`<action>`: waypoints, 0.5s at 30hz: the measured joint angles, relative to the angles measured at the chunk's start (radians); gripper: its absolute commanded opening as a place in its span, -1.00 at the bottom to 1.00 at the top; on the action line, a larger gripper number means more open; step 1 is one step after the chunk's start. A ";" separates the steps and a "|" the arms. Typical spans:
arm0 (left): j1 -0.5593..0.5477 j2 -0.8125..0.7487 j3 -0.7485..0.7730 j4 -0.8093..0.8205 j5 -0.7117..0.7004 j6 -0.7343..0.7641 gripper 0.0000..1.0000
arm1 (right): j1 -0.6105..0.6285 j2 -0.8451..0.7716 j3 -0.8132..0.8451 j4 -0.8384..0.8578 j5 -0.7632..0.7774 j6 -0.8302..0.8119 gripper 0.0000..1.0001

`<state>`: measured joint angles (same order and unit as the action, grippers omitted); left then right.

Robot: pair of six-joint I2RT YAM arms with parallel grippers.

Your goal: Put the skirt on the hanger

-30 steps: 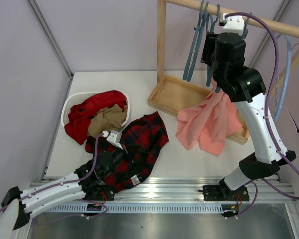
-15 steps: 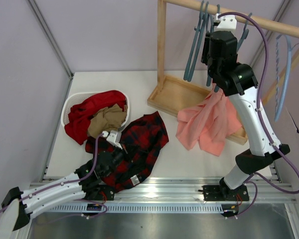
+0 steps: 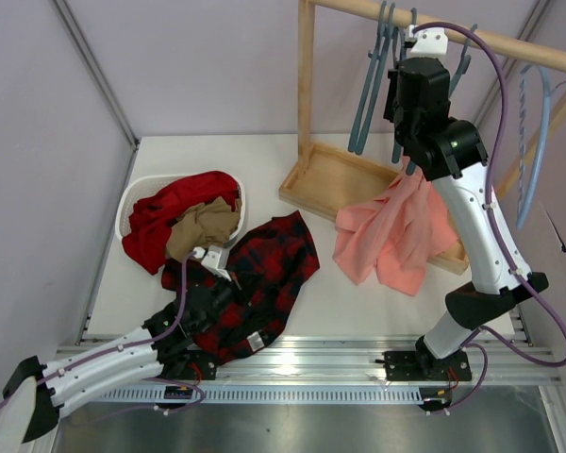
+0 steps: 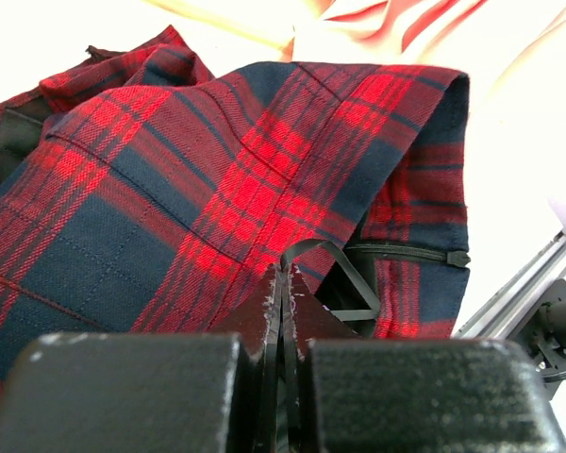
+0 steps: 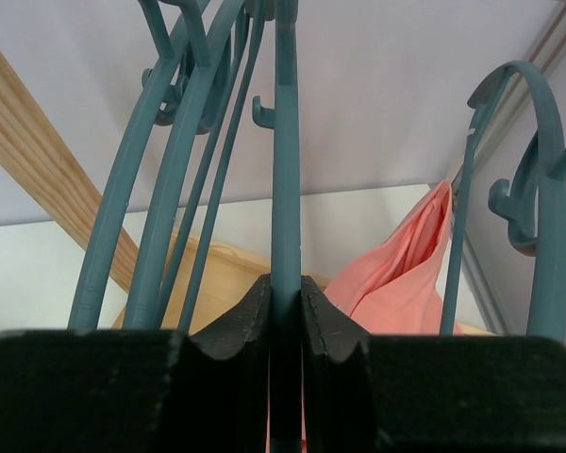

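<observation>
From above, the skirt (image 3: 274,264) lies spread out on the table (image 3: 255,156) in front of the left arm. Its low edge is close to the table's near edge. The left end effector (image 4: 283,276) is hard to make out from up there. The left wrist view shows it well. Its two fingers are pressed tight together, and a thin black loop on the skirt is pinched at their tips. The rest of the loop (image 4: 344,278) shows just beside them.

The right end effector (image 5: 285,293) is up high by the wooden rail (image 3: 472,38). From above you cannot see what it has. The right wrist view shows it: the fingers squeeze the straight stem of the hanger (image 5: 285,142) from both sides, touching it. Other hangers (image 5: 170,160) hang just to the left, and one more hook (image 5: 538,179) is on the right.

A small white label (image 3: 256,339) sits on the skirt near the front edge. Any writing on it is too small to read.

A pink garment (image 3: 396,231) lies over the front edge of the wooden tray (image 3: 325,179). A white basket (image 3: 143,186) holds a red garment (image 3: 165,222). Bare table shows between the skirt and the pink garment, and behind the basket. A paler blue hanger (image 3: 533,142) hangs at the far right of the rail.
</observation>
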<state>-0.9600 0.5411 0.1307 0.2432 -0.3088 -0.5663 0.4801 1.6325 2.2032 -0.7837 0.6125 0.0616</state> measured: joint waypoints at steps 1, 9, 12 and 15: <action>0.003 0.003 -0.002 0.002 0.003 0.000 -1.00 | 0.000 0.000 -0.003 0.005 0.000 -0.003 -0.68; 0.022 0.005 -0.005 0.014 0.027 0.000 -1.00 | 0.000 0.000 -0.034 0.050 -0.001 -0.021 -1.00; 0.029 0.001 -0.005 0.018 0.033 0.001 -1.00 | 0.000 0.000 -0.034 0.061 -0.001 -0.026 -1.00; 0.034 -0.005 -0.005 0.018 0.037 0.001 -0.99 | 0.000 0.000 -0.034 0.063 0.000 -0.027 -1.00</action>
<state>-0.9264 0.5362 0.1261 0.2611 -0.2722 -0.5655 0.4801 1.6321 2.1693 -0.7212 0.6125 0.0345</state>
